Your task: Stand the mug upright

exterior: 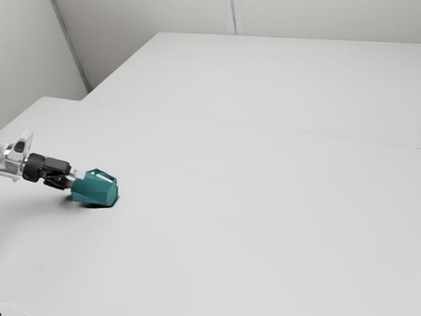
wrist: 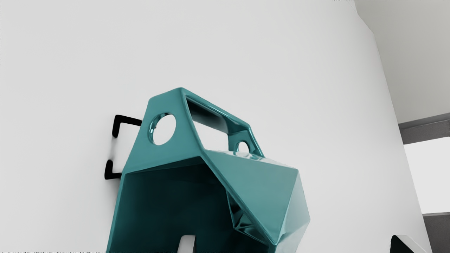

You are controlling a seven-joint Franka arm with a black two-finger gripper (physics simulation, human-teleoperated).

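Claw [wrist: 294, 244] spread wide at the open mouth [wrist: 168, 203] of a teal mug [exterior: 95, 190]; the mug lies sideways on the tabletop [exterior: 263, 227], base pointing away from the claw, handle [exterior: 105, 174] up.

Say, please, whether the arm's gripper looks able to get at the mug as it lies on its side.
Probably yes: the gripper is open close by the mug, one finger at its mouth and the other out beyond its wall, with nothing seen blocking the way.
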